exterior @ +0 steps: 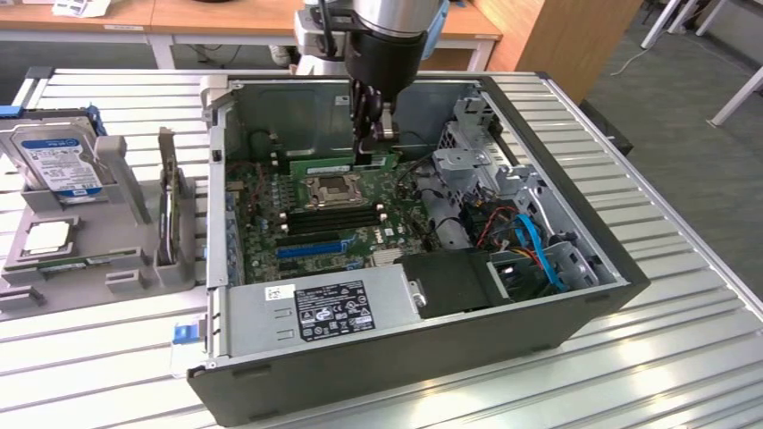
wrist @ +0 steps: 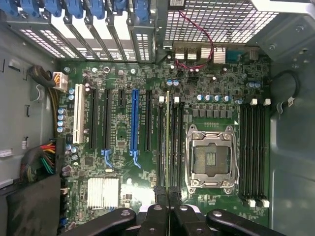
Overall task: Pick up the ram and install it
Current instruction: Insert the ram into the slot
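The ram [exterior: 339, 166] is a long green stick with a white label, held level inside the open computer case [exterior: 560, 268]. My gripper [exterior: 373, 150] reaches down from above and is shut on the stick right of its middle in the exterior view. In the wrist view the ram [wrist: 167, 142] shows edge-on as a thin line running away from my gripper [wrist: 168, 199]. It lines up with the black memory slots [wrist: 174, 142] between the CPU socket [wrist: 210, 158] and the blue expansion slot [wrist: 134, 123]. Whether it touches a slot cannot be told.
On the exterior view's left, a grey holder [exterior: 120, 277] carries a silver hard drive [exterior: 54, 161] and a square processor chip [exterior: 46, 237]. Inside the case are the power supply [exterior: 339, 308], a drive cage [exterior: 477, 170] and blue and orange cables [exterior: 531, 246]. Ribbed metal tabletop [exterior: 667, 357] surrounds the case.
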Robot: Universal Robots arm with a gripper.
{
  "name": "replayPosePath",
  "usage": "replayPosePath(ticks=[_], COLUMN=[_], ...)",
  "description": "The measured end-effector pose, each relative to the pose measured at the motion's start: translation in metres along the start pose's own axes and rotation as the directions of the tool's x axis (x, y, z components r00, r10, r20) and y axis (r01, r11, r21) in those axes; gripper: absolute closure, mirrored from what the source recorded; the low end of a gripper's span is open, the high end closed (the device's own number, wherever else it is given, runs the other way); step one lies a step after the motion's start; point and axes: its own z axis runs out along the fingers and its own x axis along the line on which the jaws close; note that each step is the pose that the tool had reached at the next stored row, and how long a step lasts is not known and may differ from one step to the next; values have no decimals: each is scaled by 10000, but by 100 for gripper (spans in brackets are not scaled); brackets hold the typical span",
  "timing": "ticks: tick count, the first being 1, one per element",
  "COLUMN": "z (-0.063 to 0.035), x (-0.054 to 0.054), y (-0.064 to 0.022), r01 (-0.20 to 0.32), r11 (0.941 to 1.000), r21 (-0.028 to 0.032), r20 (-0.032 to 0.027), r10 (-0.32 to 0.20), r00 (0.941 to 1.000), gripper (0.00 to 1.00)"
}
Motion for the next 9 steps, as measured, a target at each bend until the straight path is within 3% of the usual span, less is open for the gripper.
replayPosePath(ticks=[9], z=[51], x=[1], y=[-3], r01=[0], r11=[10000], r21=[0], r20=[0], r10=[0], r00=[10000], gripper=[88])
